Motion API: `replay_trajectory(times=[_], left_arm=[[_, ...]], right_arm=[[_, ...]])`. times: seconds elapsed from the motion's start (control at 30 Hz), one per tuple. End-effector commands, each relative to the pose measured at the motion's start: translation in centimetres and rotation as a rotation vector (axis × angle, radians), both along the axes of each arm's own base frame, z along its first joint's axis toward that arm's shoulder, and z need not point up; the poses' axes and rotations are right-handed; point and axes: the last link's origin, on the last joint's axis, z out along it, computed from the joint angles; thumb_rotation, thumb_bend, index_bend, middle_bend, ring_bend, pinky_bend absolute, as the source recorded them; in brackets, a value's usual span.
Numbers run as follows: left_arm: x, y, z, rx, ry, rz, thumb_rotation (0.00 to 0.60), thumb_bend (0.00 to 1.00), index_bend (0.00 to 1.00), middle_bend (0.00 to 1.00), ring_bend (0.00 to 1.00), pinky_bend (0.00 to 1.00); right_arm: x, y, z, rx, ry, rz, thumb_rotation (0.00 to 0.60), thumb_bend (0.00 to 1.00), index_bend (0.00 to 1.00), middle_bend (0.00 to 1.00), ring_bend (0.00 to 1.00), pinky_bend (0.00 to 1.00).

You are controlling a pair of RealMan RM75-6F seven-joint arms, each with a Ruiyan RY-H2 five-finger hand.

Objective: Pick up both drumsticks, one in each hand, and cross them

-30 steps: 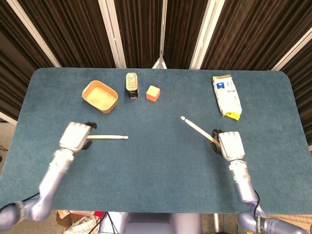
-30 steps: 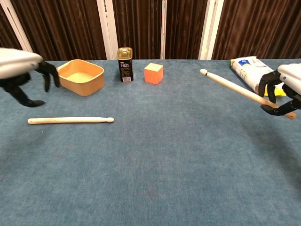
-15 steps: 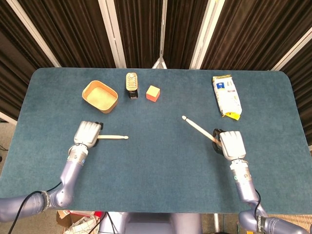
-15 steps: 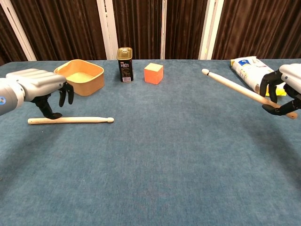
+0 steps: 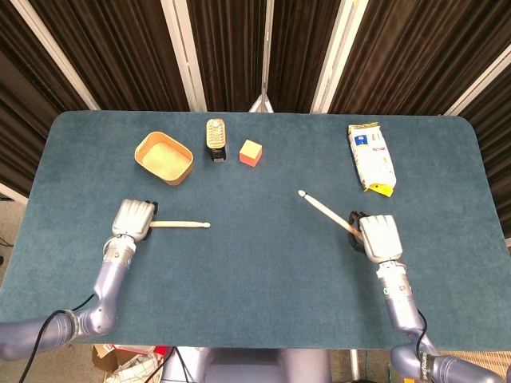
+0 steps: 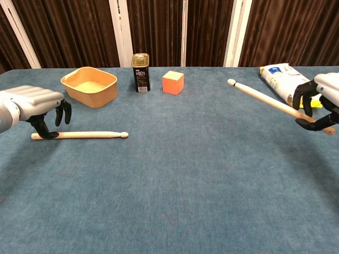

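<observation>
One pale wooden drumstick lies flat on the blue table, tip pointing right. My left hand hovers over its butt end, fingers curved down on either side and the thumb low beside the stick; the stick is not lifted. The second drumstick is held off the table at a slant, tip up and to the left, gripped near its butt by my right hand at the right edge.
Along the back stand a tan wooden bowl, a dark tin can and an orange cube. A white snack bag lies at the back right, just behind my right hand.
My left hand came in from the left, dropped lower, and settled over the butt end of the lying drumstick. The right hand and its stick barely moved.
</observation>
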Motion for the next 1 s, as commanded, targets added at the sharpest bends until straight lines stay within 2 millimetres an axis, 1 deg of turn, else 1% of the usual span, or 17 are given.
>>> replay_trajectory(times=[0.03, 0.27, 0.4, 0.8, 0.9, 1.0], left_arm=[[-0.2, -0.2, -0.5, -0.012, 0.008, 0.0, 0.6, 0.48, 0.42, 0.42, 0.88, 0.97], [-0.9, -0.1, -0.9, -0.013, 0.015, 0.015, 0.6, 0.49, 0.43, 0.42, 0.88, 0.97], [-0.9, 0.0, -1.2, -0.011, 0.01, 0.011, 0.6, 0.5, 0.44, 0.44, 0.88, 0.97], [-0.5, -0.1, -2.0, -0.019, 0.007, -0.006, 0.6, 0.5, 0.45, 0.46, 0.88, 0.97], [-0.5, -0.2, -2.2, -0.021, 0.007, -0.011, 0.6, 0.5, 0.47, 0.49, 0.88, 0.97], [-0.5, -0.3, -2.3, -0.017, 0.01, -0.016, 0.6, 0.51, 0.51, 0.55, 0.88, 0.97]], right_arm=[[0.0, 0.0, 0.0, -0.001, 0.002, 0.0, 0.6, 0.64, 0.69, 0.67, 0.88, 0.79], [-0.2, -0.1, 0.1, -0.003, 0.007, -0.007, 0.6, 0.64, 0.69, 0.67, 0.88, 0.79], [-0.2, -0.1, 0.0, -0.002, 0.007, -0.006, 0.6, 0.64, 0.69, 0.67, 0.88, 0.79], [-0.5, -0.2, 0.0, -0.006, 0.008, -0.014, 0.6, 0.64, 0.69, 0.67, 0.88, 0.79], [-0.5, -0.1, 0.0, -0.005, 0.008, -0.013, 0.6, 0.64, 0.69, 0.67, 0.88, 0.79], [-0.5, -0.1, 0.1, -0.006, 0.006, -0.011, 0.6, 0.64, 0.69, 0.67, 0.88, 0.79]])
